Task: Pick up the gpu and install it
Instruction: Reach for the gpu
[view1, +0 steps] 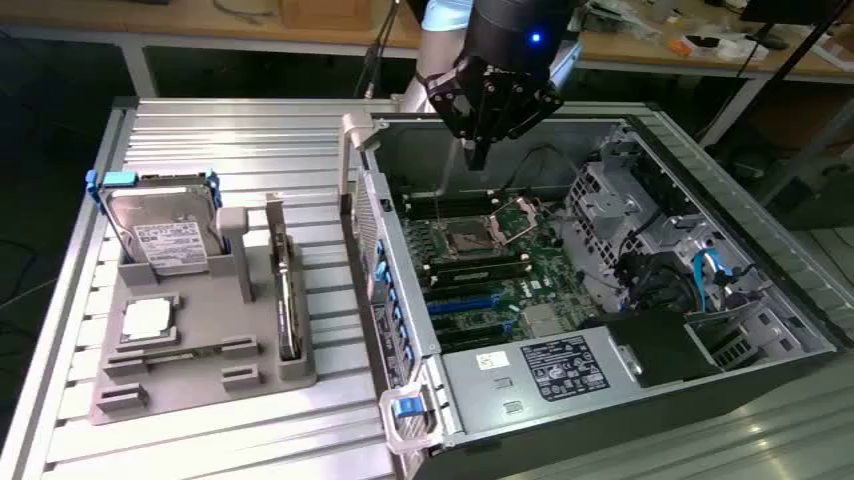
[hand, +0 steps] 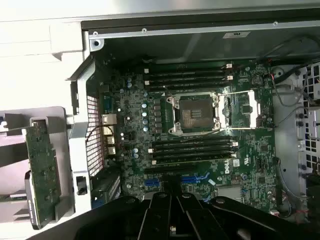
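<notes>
Gpu (view1: 284, 292) thin dark card, silvery edge, upright in holder (view1: 200, 378); jaws narrow, empty.

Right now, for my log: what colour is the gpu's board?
Green; the gpu shows best in wrist view.

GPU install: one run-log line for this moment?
gpu: on edge in gray holder, untouched | gripper: above open case, over motherboard | install: not done
</notes>
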